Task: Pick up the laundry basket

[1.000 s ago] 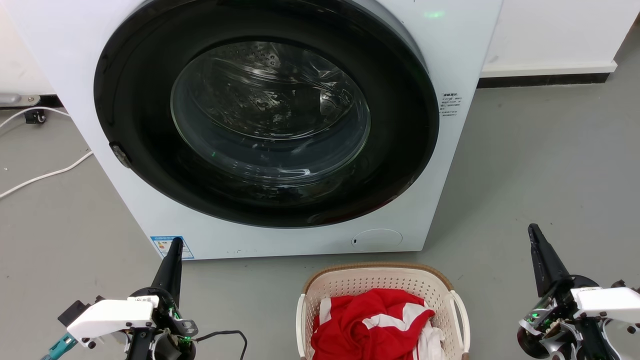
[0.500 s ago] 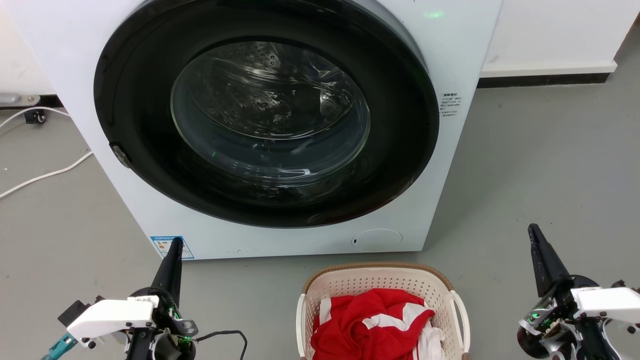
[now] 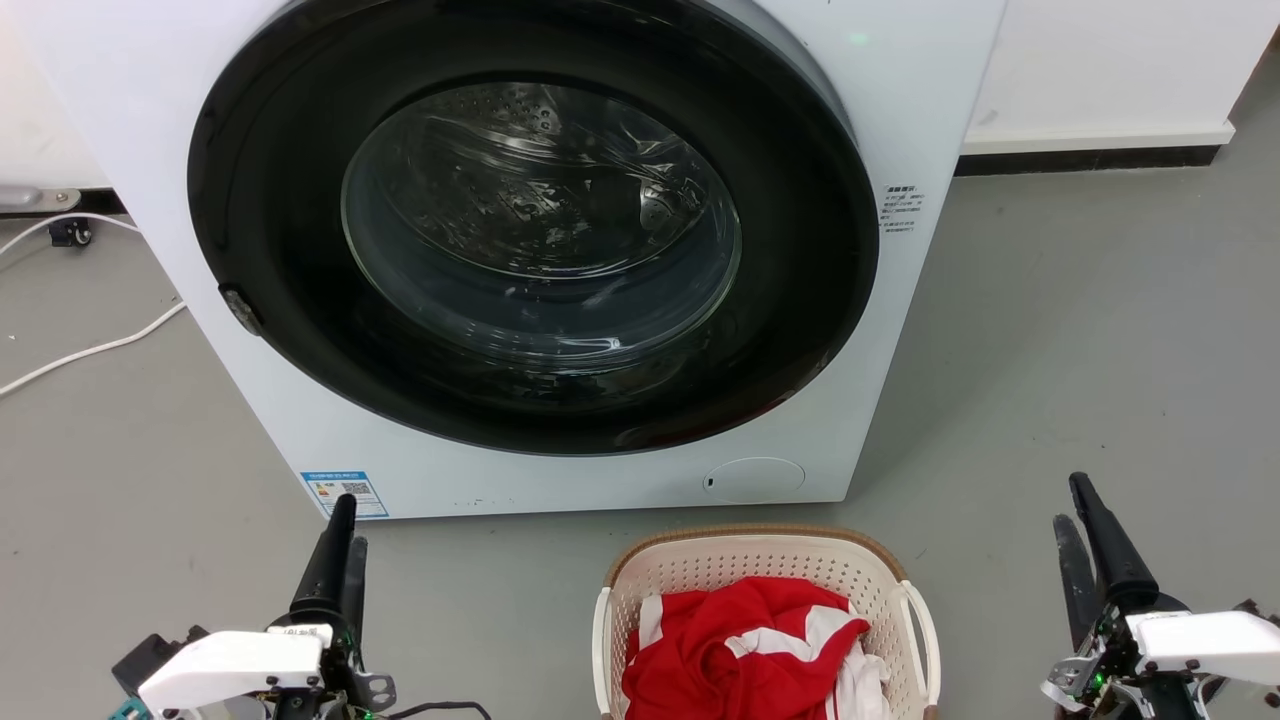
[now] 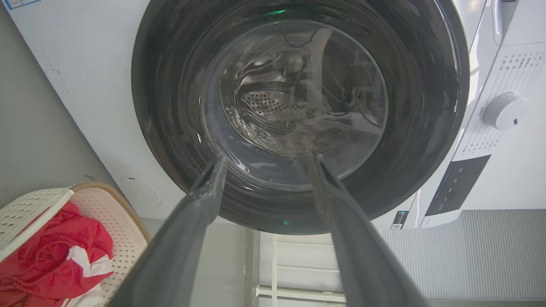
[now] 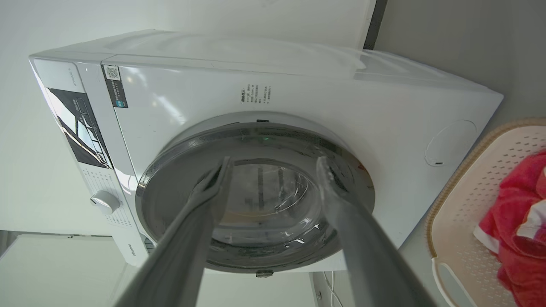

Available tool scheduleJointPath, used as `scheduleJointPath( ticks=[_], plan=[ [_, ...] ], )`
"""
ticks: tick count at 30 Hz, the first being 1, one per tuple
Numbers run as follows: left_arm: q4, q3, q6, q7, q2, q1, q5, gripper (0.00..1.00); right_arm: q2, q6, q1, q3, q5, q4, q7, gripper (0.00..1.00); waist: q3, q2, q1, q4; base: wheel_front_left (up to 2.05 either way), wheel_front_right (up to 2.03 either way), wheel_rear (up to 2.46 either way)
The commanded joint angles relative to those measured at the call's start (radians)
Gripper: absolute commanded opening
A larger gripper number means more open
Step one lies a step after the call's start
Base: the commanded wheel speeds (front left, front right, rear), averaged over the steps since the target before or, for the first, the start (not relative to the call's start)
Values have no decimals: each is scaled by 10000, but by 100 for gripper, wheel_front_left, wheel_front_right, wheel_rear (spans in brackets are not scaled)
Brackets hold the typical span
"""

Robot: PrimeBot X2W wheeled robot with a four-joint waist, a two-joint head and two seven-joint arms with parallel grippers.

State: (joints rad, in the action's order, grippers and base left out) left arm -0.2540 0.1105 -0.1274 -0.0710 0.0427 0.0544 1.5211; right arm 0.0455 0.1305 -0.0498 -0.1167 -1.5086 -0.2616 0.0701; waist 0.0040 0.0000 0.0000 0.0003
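Head view: cream perforated laundry basket (image 3: 740, 570), brown rim; left gripper (image 3: 349, 520), right gripper (image 3: 1070, 500) both released.

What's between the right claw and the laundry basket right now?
Only bare grey floor, going by the head view. The right claw stands off to the right of the laundry basket, not touching it.
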Motion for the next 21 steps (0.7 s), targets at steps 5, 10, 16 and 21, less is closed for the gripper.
scheduleJointPath(
  ticks=[5, 10, 16, 21],
  plan=[
    [538, -36, 153, 276, 36, 124, -1166, 100, 21, 2, -15, 45, 1300, 576, -266, 100, 0, 0, 0, 6, 0, 0, 0],
    [835, -238, 364, 502, 40, 63, -2260, 100, 24, 2, 87, 188, 2603, 993, -491, 100, -5, 0, 0, 19, 0, 0, 0],
    [1108, -478, 605, 754, 45, -20, -3589, 100, 28, 2, 208, 422, 4240, 1538, -744, 100, -16, 0, 0, 39, 0, 0, 0],
    [1301, -683, 793, 953, 49, -89, -4627, 100, 30, 2, 342, 613, 5630, 1853, -941, 100, -27, 0, 0, 56, 0, 0, 0]
  ],
)
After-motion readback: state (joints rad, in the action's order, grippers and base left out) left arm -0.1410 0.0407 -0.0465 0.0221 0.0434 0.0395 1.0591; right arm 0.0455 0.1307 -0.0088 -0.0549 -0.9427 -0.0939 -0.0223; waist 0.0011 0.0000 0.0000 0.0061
